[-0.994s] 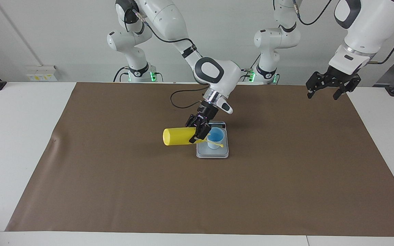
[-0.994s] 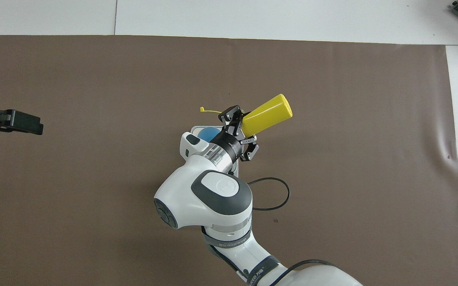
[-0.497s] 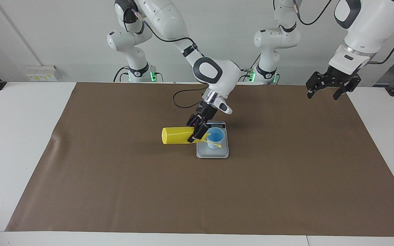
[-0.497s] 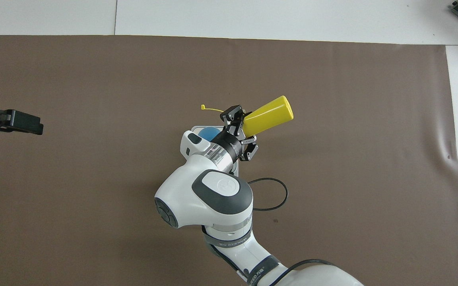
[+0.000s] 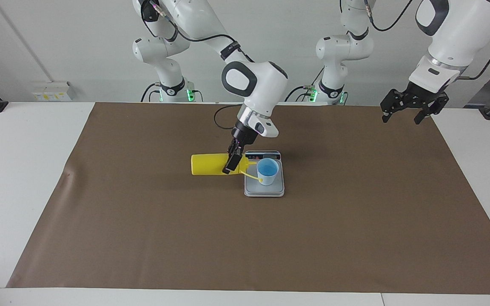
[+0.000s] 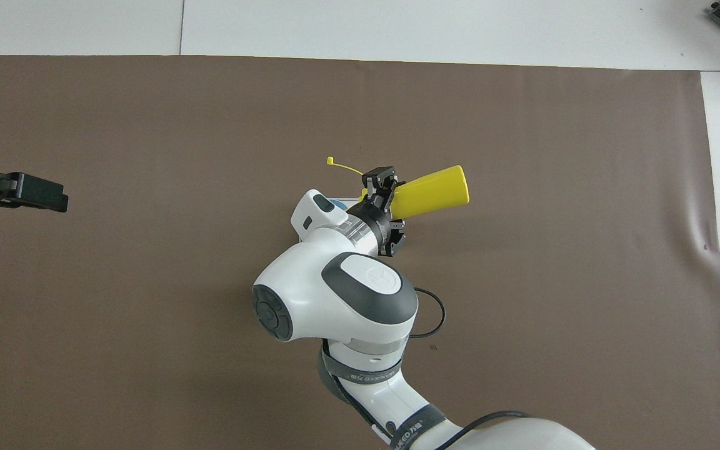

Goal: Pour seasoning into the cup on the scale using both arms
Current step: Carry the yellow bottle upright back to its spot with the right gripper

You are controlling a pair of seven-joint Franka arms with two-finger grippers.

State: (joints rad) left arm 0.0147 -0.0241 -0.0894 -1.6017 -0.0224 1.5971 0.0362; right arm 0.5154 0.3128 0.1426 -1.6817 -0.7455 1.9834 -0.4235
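Here our right gripper (image 5: 233,162) clenches the bottle (image 5: 209,164) sideways, nozzle beside the cup (image 5: 267,171); seasoning may hit the scale (image 5: 264,189). Left gripper (image 5: 413,107) waits, released.

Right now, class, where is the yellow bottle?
The yellow bottle is held sideways in the right pincer, its nozzle beside the cup on the scale.

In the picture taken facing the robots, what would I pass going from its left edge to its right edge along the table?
Yellow squeeze bottle lying sideways, the right gripper clamped on it, the light-blue cup on the scale, then the left gripper waiting in the air.
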